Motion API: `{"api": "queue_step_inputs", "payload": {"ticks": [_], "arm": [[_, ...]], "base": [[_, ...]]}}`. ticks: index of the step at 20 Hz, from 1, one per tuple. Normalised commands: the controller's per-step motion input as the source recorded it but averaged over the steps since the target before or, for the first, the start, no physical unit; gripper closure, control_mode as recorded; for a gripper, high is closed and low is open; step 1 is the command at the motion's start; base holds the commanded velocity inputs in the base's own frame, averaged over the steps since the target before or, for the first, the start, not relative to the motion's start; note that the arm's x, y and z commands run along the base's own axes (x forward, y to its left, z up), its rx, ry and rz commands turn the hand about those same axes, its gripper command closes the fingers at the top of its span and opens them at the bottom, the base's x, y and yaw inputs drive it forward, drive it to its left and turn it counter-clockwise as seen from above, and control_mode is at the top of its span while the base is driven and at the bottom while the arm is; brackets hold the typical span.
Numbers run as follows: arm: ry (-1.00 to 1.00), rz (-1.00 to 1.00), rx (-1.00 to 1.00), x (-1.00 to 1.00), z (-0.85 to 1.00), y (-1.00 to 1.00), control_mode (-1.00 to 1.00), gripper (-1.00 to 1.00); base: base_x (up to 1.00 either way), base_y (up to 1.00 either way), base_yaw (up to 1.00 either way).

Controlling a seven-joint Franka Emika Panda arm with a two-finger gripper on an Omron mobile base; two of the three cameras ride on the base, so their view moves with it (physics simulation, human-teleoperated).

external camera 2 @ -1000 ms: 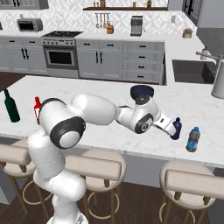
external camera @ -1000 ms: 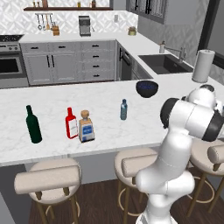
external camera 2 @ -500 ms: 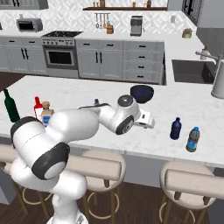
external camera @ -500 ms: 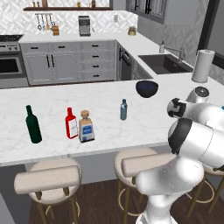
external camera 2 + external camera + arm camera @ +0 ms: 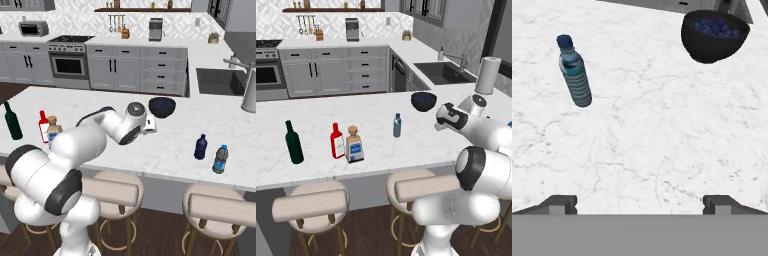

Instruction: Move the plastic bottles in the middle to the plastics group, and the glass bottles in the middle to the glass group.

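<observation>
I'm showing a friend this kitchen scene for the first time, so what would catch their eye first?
Probably the big white robot arm reaching over the marble island counter, its open gripper aimed at a slim pale water bottle standing alone mid-counter. Next, the dark bowl near the sink side, then the green wine bottle, red bottle and corked blue-labelled bottle clustered at the left.

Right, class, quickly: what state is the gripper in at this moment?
Gripper: open, holding nothing, above the counter near the slim water bottle.
</observation>
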Motion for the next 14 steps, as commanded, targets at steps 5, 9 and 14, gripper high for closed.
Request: {"api": "queue_step_inputs", "payload": {"ticks": [5,9,14], "arm": [[0.14,0.27,0.0,0.09,0.39,0.87,-1.0,-1.0],[0.01,0.17,0.01,0.01,0.2,0.72,-1.0,-1.0],[-0.01,0.19,0.09,-0.04,0.23,0.29,-1.0,-1.0]], "base": [[0.0,0.0,0.0],[0.0,0.0,0.0],[0.0,0.0,0.0]]}}
